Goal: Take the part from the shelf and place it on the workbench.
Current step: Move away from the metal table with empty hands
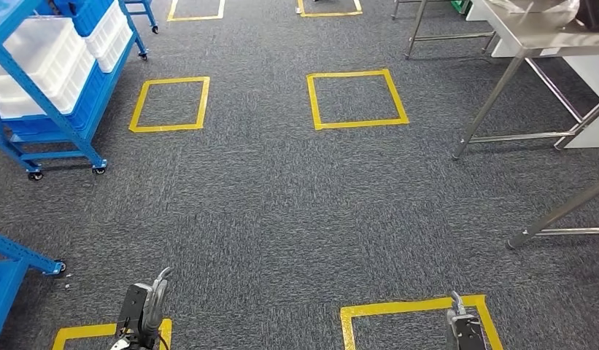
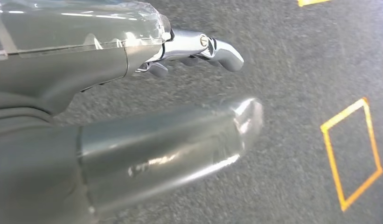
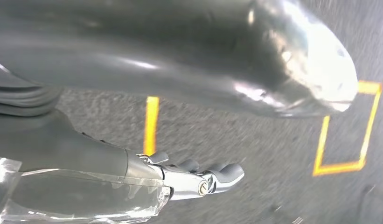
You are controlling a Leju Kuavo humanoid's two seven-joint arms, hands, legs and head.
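Observation:
A blue wheeled shelf point(image 1: 77, 117) with white bins point(image 1: 41, 58) stands at the far left of the head view. The steel workbench point(image 1: 526, 36) is at the far right. My left hand point(image 1: 143, 310) hangs low at the bottom left and my right hand point(image 1: 462, 328) at the bottom right, both over the carpet. In the left wrist view the left hand point(image 2: 110, 60) holds nothing, its fingers point(image 2: 212, 46) apart from the thumb point(image 2: 180, 140). Seen from the right wrist, the right hand point(image 3: 110, 163) is likewise bare, with fingers point(image 3: 212, 179) and thumb point(image 3: 254, 56) spread.
Grey carpet carries yellow tape squares point(image 1: 357, 99), point(image 1: 169, 103), with one under each hand point(image 1: 413, 313). Another blue rack's foot point(image 1: 22, 259) juts in at the lower left. Steel table legs point(image 1: 493, 102), point(image 1: 559, 215) stand along the right side.

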